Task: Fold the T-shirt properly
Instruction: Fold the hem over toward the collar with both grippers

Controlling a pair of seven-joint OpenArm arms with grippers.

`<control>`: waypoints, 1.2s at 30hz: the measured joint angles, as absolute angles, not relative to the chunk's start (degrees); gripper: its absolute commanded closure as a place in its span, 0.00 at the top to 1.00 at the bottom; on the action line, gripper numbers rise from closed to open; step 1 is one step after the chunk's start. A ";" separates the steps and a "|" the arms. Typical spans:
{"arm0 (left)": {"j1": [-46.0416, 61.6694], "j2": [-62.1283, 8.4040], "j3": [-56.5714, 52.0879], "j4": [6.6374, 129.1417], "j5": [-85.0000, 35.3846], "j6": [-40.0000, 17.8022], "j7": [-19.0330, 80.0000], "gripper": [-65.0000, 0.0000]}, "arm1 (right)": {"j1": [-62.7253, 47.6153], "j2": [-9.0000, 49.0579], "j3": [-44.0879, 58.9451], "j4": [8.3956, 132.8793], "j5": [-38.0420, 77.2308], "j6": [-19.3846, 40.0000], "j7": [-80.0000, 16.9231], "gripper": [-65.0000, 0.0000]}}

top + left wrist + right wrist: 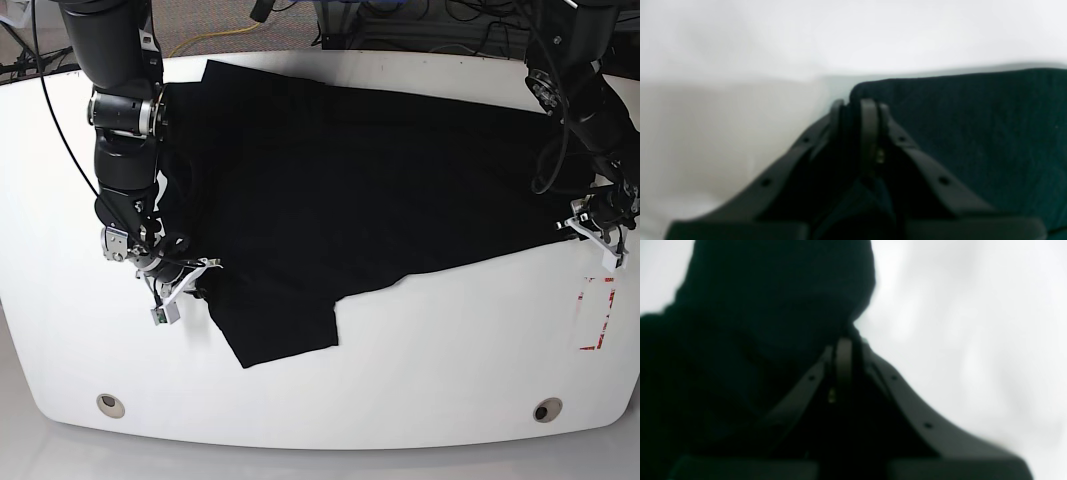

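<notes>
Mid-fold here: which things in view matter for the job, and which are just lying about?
Job: T-shirt; left gripper and right gripper, each shut on its edge.
Lying about: red mark on table; cables behind it.

The view is blurred throughout. The right arm's dark grey, two-fingered gripper [844, 346] rises from the bottom edge, its two arms sloping upward and meeting at the centre of the frame, where the jaws stand pressed together with a narrow upright strip between them. A large plain black cloth T-shirt [750, 316] fills the left half and the upper middle as a dark bunched mass, and its lower right edge runs down into the closed fingertips, pinched there. To the right and in the top left corner lies a pale white table surface [973, 340], featureless and out of focus.
</notes>
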State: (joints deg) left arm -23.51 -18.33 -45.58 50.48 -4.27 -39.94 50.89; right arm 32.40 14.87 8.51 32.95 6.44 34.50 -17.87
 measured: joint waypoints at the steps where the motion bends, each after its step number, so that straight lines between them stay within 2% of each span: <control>1: -23.29 -18.24 -45.60 51.64 -4.25 -39.92 50.94 0.03 | 31.75 14.92 8.49 35.00 6.15 34.28 -19.86 0.00; 9: -18.85 -15.31 -45.58 66.54 -4.10 -39.94 50.39 0.03 | 27.70 14.66 8.36 55.00 6.22 34.50 -30.26 0.00; 13: -16.80 -13.91 -45.34 72.58 -4.12 -39.94 50.74 0.03 | 27.49 14.61 8.34 60.23 6.33 34.52 -33.61 0.00; 23: -15.68 -13.74 -43.44 74.19 -4.29 -39.94 50.76 0.03 | 25.04 14.63 8.34 71.96 6.26 34.50 -41.41 0.00; 32: -13.76 -13.89 -43.33 79.37 -4.60 -39.97 50.26 0.03 | 14.63 14.61 8.64 90.78 6.48 34.57 -51.88 0.00; 36: -12.58 -13.82 -43.38 80.60 -4.29 -40.07 51.05 0.03 | 10.48 13.15 13.04 98.54 7.49 34.52 -55.94 0.00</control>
